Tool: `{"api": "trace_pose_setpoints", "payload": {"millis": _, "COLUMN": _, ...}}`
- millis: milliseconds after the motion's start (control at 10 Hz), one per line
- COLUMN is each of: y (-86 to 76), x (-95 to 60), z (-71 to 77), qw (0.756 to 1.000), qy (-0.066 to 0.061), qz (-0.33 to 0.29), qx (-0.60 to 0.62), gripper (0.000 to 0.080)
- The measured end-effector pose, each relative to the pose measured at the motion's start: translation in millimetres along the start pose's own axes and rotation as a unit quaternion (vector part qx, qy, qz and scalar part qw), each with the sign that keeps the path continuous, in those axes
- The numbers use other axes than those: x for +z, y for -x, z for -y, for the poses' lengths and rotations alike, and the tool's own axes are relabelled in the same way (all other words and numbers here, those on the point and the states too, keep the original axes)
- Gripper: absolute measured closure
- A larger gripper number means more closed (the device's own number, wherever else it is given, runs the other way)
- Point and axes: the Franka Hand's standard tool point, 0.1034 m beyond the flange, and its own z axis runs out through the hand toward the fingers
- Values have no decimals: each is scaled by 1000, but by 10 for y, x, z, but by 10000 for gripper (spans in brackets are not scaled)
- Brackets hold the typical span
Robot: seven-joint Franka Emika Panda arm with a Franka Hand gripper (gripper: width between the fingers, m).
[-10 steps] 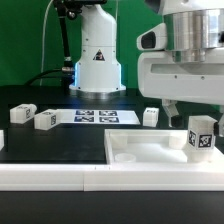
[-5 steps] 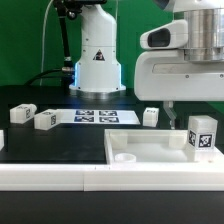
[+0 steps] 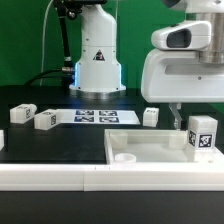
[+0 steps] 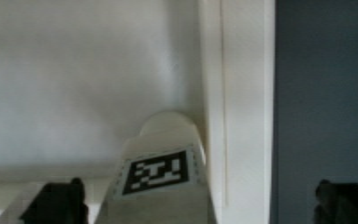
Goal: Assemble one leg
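Note:
One leg (image 3: 203, 135), a white block with a tag on its side, stands upright at the slab's (image 3: 150, 148) end on the exterior view's right. My gripper (image 3: 188, 118) hangs just above and beside it, open and empty. In the wrist view the leg (image 4: 158, 170) lies between my dark fingertips (image 4: 55, 200), which stand wide apart and touch nothing; the gripper (image 4: 201, 205) is over the slab (image 4: 87, 80). Three more legs lie loose on the black table: two at the exterior view's left (image 3: 21, 113) (image 3: 45, 120) and one near the middle (image 3: 150, 116).
The marker board (image 3: 95, 116) lies flat behind the slab. The robot base (image 3: 97, 60) stands at the back with black cables on its left. A white bar (image 3: 60, 176) runs along the table's front edge.
My gripper has shifted toward the exterior view's right. The leg and the loose legs have not moved.

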Motion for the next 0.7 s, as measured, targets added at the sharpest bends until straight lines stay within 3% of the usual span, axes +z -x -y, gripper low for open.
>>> {"api": "trace_pose_setpoints", "payload": {"millis": 200, "y": -1, "x": 1, "z": -6, "qw": 1000, "qy": 0, "qz": 0, "qx": -27, "gripper": 151}}
{"api": "trace_pose_setpoints", "payload": {"millis": 400, "y": -2, "x": 1, "z": -13, "qw": 1000, "qy": 0, "qz": 0, "qx": -27, "gripper": 382}}
{"api": "trace_pose_setpoints", "payload": {"millis": 500, "y": -9, "x": 0, "z": -49, "qw": 1000, "qy": 2, "qz": 0, "qx": -25, "gripper": 382}}
{"api": "trace_pose_setpoints", "payload": {"millis": 600, "y": -10, "x": 3, "z": -75, "qw": 1000, "qy": 3, "qz": 0, "qx": -23, "gripper": 505}}
{"api": "trace_pose_setpoints", "payload": {"millis": 700, "y": -10, "x": 3, "z": -77, "qw": 1000, "qy": 2, "qz": 0, "qx": -16, "gripper": 505}}
